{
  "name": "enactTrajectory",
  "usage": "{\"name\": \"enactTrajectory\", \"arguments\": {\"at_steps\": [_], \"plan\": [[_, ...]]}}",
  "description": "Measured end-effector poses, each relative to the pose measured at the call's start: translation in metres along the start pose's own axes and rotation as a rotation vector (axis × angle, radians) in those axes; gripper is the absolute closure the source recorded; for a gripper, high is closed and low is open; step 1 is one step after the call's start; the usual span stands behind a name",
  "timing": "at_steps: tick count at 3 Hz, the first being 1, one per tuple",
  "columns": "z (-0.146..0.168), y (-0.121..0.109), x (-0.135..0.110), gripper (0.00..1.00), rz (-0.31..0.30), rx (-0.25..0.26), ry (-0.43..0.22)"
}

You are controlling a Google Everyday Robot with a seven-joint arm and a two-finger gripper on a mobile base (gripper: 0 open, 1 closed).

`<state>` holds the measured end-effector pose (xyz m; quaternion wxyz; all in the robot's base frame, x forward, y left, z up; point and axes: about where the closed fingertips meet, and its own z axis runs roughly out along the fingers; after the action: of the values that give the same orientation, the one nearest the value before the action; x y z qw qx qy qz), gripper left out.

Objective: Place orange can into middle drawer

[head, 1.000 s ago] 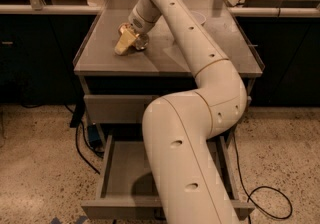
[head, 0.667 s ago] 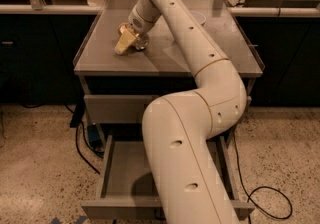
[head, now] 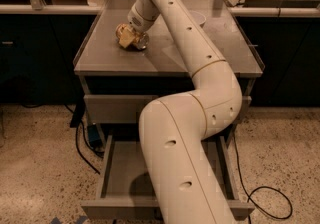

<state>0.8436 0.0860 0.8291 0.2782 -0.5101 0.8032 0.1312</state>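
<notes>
The orange can is tilted, gold side to the left and silver end to the lower right, on the left part of the grey cabinet top. My gripper reaches down from the long white arm and is shut on the can, just above the surface. The middle drawer is pulled open at the bottom of the view, its inside bare where it shows. The arm's lower links hide the drawer's right half and the front handle.
A white bowl sits at the back right of the top, partly behind the arm. A closed grey drawer front is above the open one. Black cables lie on the speckled floor on both sides. Counters stand behind.
Hardly anything: the gripper and the can stay at the same spot on the cabinet top, and the drawer stays open.
</notes>
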Motion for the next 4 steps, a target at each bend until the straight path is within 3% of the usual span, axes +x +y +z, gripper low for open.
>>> {"name": "enactTrajectory", "arguments": {"at_steps": [1,2,3,4], "plan": [[-0.005,0.001,-0.002,1.00,0.000,0.000,-0.002],[-0.047,-0.004,-0.003,1.00,-0.042,-0.052,-0.173],[-0.109,-0.007,0.026,1.00,-0.079,-0.121,-0.350],[-0.109,-0.007,0.026,1.00,-0.079,-0.122,-0.350]]}}
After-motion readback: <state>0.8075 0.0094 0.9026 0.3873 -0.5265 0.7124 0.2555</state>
